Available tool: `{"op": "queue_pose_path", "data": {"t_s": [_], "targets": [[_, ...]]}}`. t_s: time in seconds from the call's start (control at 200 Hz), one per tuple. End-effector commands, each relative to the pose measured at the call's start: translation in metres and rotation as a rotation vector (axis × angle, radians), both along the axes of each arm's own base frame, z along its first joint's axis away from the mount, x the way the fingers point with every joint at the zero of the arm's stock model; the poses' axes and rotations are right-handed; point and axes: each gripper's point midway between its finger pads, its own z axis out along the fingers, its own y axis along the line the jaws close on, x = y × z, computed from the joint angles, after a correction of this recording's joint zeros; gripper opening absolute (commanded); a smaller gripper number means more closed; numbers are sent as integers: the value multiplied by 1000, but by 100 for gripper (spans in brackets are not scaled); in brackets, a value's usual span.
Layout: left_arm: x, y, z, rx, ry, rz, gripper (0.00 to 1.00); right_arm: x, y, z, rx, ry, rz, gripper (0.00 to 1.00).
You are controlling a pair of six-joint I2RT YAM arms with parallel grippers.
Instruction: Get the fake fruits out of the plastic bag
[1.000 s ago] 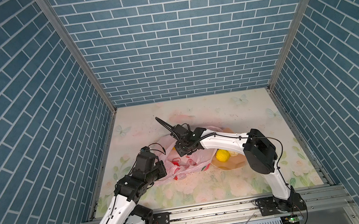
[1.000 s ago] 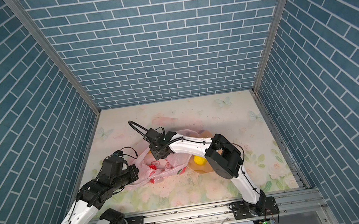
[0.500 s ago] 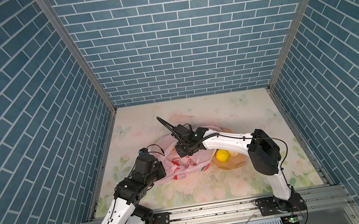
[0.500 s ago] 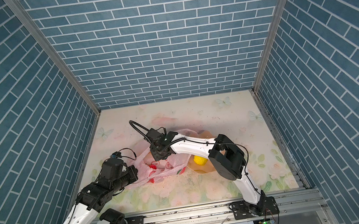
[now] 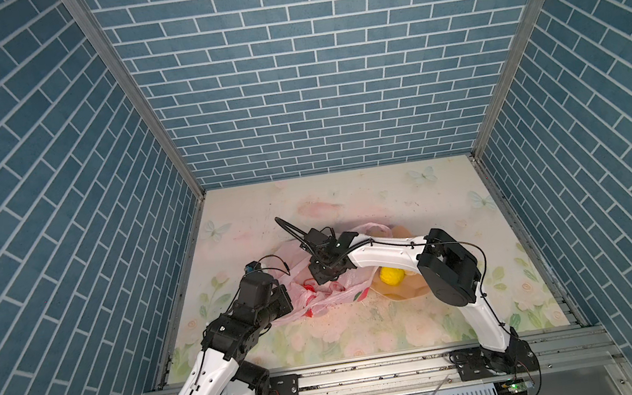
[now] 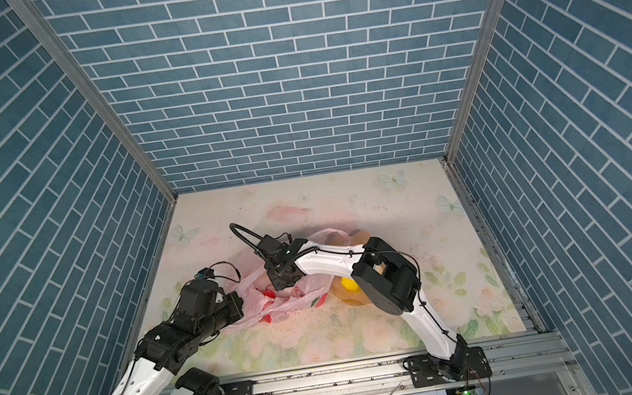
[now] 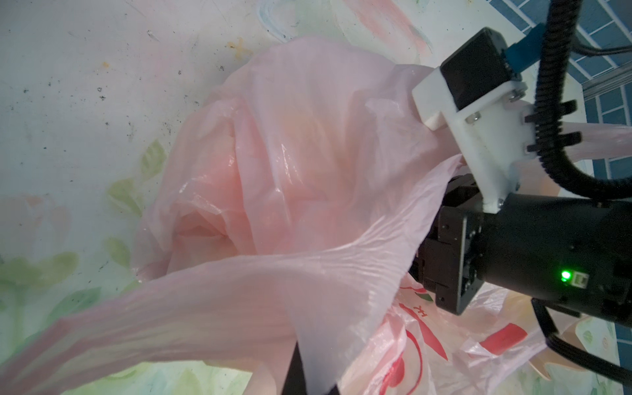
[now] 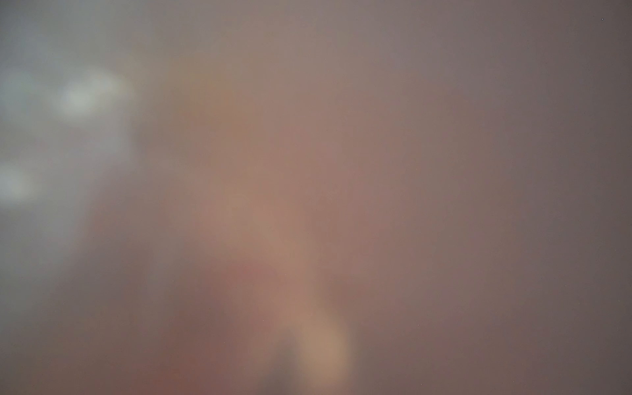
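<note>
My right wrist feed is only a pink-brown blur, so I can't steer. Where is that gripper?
Observer: The right gripper sits inside the mouth of the pink bag, and the film hides its jaws.
Operator: Is anything holding the bag open?
Observer: The left gripper is shut on the bag's edge, with the film stretched taut from it.
Operator: Any fruit out yet?
Observer: One yellow fruit lies in the peach bowl beside the bag.

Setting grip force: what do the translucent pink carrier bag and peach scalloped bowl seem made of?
The translucent pink carrier bag: thin glossy plastic film; it crinkles, glints and shows light through. The peach scalloped bowl: possibly rigid matte plastic, holding its shape.
</note>
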Motion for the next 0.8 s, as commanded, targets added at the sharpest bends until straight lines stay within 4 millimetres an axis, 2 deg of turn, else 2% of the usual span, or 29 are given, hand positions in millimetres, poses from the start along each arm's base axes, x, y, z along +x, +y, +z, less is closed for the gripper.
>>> {"op": "queue_pose_path", "data": {"t_s": [0.0, 0.275, 0.61, 0.795], "targets": [[-5, 1, -8, 12, 21, -4, 0, 12, 3, -10, -10, -19, -47, 26], [-5, -1, -13, 11, 34, -14, 0, 36, 2, -15, -26, -78, -89, 27], [-9, -1, -19, 8, 54, -19, 0, 56, 7, -18, -3, -112, -124, 28], [-8, -2, -20, 8, 55, -18, 0, 64, 12, -18, 30, -115, -143, 23]]}}
